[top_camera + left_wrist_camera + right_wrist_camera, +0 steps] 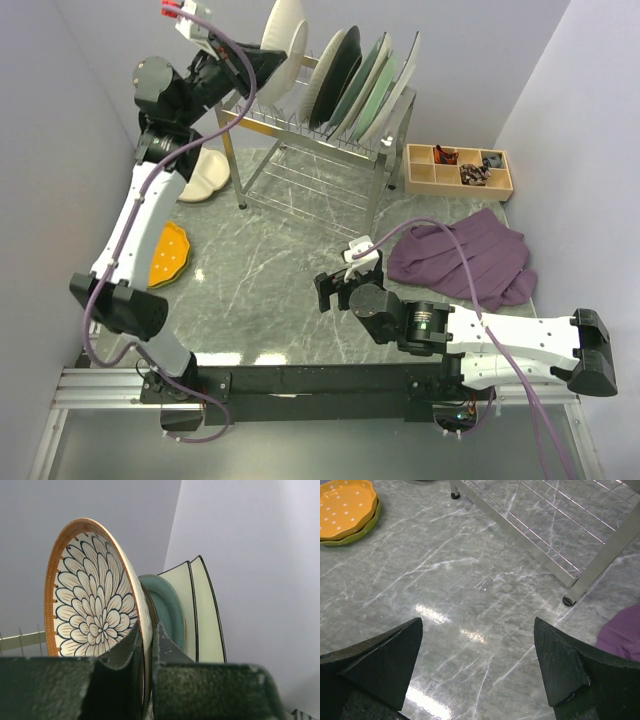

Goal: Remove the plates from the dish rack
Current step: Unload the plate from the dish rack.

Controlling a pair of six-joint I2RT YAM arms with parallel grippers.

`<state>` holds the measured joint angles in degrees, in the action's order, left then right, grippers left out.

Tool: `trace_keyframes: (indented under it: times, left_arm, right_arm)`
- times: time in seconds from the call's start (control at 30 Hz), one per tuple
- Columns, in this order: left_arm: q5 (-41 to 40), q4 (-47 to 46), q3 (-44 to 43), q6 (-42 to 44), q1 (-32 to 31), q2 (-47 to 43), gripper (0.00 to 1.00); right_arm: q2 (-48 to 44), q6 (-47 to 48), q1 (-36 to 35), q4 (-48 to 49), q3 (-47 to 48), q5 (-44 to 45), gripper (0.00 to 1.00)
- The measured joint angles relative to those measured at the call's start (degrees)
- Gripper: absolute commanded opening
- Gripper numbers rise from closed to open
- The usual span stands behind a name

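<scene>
The dish rack (380, 185) stands at the back of the table with several plates upright in its prongs. My left gripper (258, 66) is at the rack's left end, shut on the rim of the brown petal-patterned plate (285, 42). In the left wrist view the fingers (167, 647) pinch that plate (95, 610); a grey-blue plate (167, 607) and dark-rimmed pale plates (207, 615) stand behind it. The orange-yellow dotted plate (168, 255) and a cream plate (205, 175) lie on the table at left. My right gripper (335, 287) is open and empty, low over the table's middle (477, 622).
A wooden compartment tray (458, 170) sits right of the rack. A purple cloth (465, 255) lies at the right, its edge in the right wrist view (625, 635). There the orange plate (345, 510) rests on a green plate (367, 527), and the rack's lower shelf (545, 530) is ahead.
</scene>
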<state>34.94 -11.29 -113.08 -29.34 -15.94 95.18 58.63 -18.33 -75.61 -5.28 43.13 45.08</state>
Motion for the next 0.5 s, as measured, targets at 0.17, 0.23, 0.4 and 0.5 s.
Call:
trace_keyframes:
  times: [0.17, 0.23, 0.4, 0.5]
  left_arm:
    - [-0.15, 2.03, 4.94, 5.42, 0.00, -5.97, 0.01]
    - [-0.31, 3.26, 6.36, 7.69, 0.00, -8.44, 0.01]
    - [-0.74, 5.40, 11.78, 12.59, -0.02, -16.00, 0.01]
    - [-1.66, 7.15, 15.54, 15.34, -0.57, -20.87, 0.01]
  right_arm:
    - [0.24, 0.00, -0.15, 0.00, 0.04, 0.13, 0.97]
    - [0.31, -0.02, -0.24, 0.02, 0.04, 0.39, 0.97]
    - [0.11, -0.28, -0.28, 0.04, 0.04, 0.90, 0.97]
    - [-1.14, -0.94, -0.28, 0.15, -0.02, 1.88, 0.96]
